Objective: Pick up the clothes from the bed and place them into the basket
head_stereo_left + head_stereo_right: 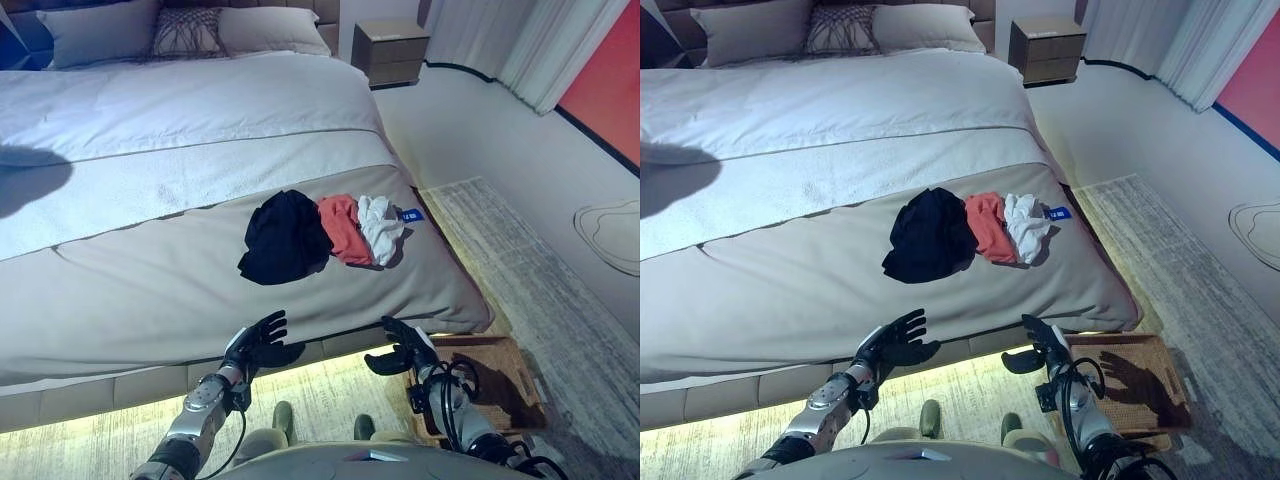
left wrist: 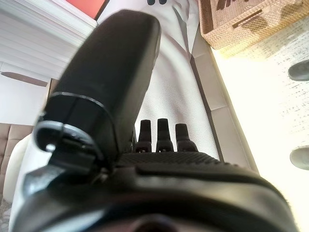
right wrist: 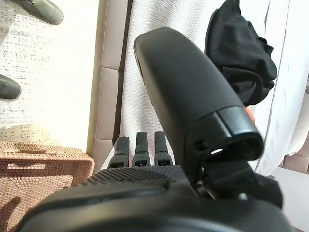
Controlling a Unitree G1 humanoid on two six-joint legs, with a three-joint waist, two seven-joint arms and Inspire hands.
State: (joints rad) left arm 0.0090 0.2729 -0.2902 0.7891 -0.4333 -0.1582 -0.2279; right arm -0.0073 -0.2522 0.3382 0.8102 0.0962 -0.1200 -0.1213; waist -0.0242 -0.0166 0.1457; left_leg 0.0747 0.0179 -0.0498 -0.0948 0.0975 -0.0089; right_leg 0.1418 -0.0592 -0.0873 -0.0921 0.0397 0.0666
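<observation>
Nothing has reached the basket yet; the whole task is still to do. Three garments lie in a row near the foot corner of the large bed with a beige cover, at about one o'clock from the robot: a crumpled black cloth garment, touching it a bunched orange-red one, and beside that a small white one with a blue tag. The rectangular brown woven wicker basket stands on the floor by the bed's corner, at about two to three o'clock, and nothing shows inside it. The dark left hand hovers at the bed's near edge, fingers spread straight, holding nothing. The dark right hand hangs likewise open and empty, just beside the basket, well short of the clothes.
</observation>
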